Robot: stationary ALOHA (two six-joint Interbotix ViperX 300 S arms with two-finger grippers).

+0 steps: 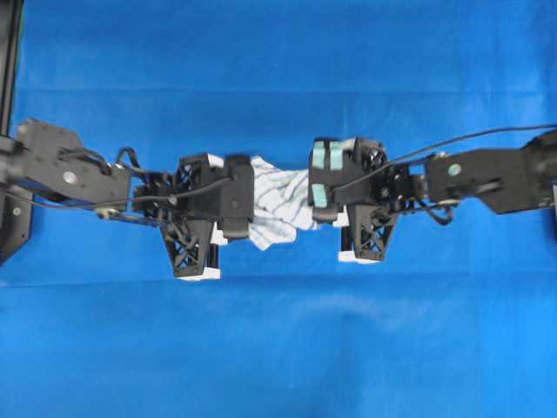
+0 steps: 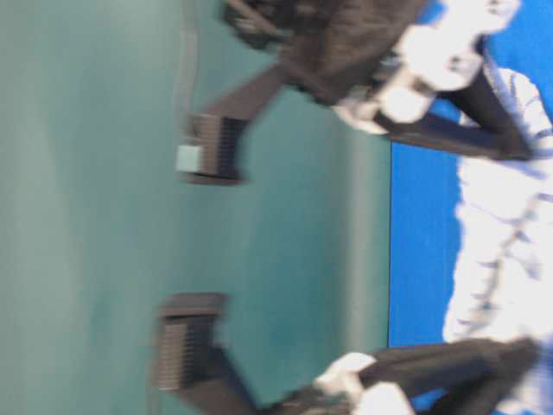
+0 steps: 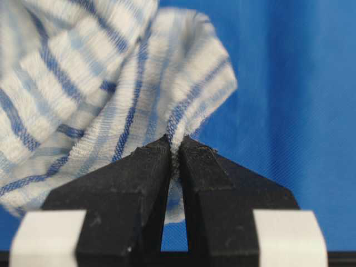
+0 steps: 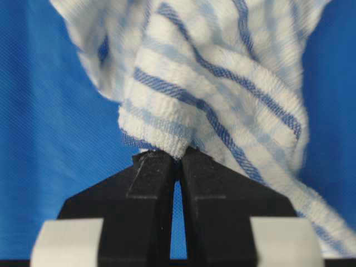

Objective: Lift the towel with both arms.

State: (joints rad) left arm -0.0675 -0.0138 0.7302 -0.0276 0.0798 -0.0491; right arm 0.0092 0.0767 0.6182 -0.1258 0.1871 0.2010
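Both hands pinched on the towel, ready for a level lift off the blue counter.

Nearest, in the wrist views, the left hand [image 3: 176, 146] has its fingers closed tight on a thin fold of the towel [image 3: 83, 83], and the right hand [image 4: 181, 158] is likewise clamped on a thicker rolled edge of the towel; both bites are shallow, right at the fingertips, so I judge the lift should be slow, straight up and matched in pace, without drawing the hands apart. Farther out, seen from overhead, the towel [image 1: 280, 200] hangs bunched between the left hand [image 1: 246, 202] and right hand [image 1: 318, 187], mid-counter. The blue counter [image 1: 278, 348] lies bare on the near and far sides, its edges well away, leaving ample room.
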